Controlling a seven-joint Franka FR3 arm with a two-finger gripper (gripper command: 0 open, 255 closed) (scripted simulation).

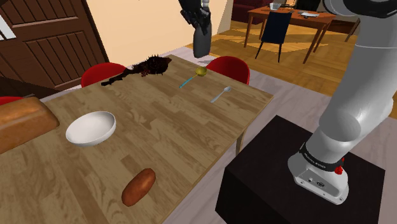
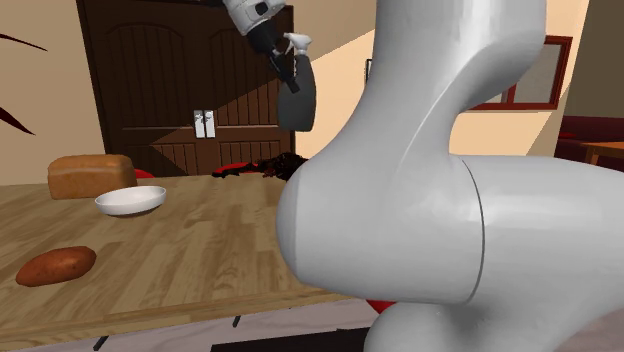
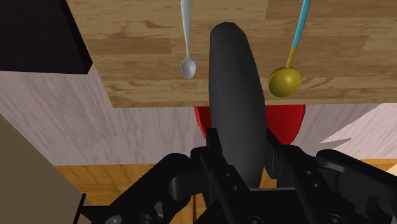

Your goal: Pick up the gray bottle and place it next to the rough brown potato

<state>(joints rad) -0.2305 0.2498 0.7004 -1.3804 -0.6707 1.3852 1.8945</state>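
Black and two-fingered, the hand (image 1: 201, 27) hangs high in the air with its fingers (image 3: 214, 147) pinching the gray bottle (image 1: 202, 44) by its upper part, so the dark body hangs below the hand, clear of the worktop (image 1: 178, 137). In the second exterior view the bottle (image 2: 297, 100) carries a white spray head just under the hand (image 2: 280, 45). Looking along the hand (image 3: 245, 151), the bottle (image 3: 235, 95) sits over the worktop's edge, between a silver spoon (image 3: 187, 48) and a blue-handled spoon with a yellow bowl (image 3: 285, 80), with a red chair (image 3: 286, 124) beneath. On the worktop in the shoulder view, both spoons lie near the far edge, a white bowl (image 1: 91, 128) rests toward the left beside a loaf of bread (image 1: 22, 121), and the rough brown potato (image 1: 139, 186) lies toward the near edge, well apart from the bottle
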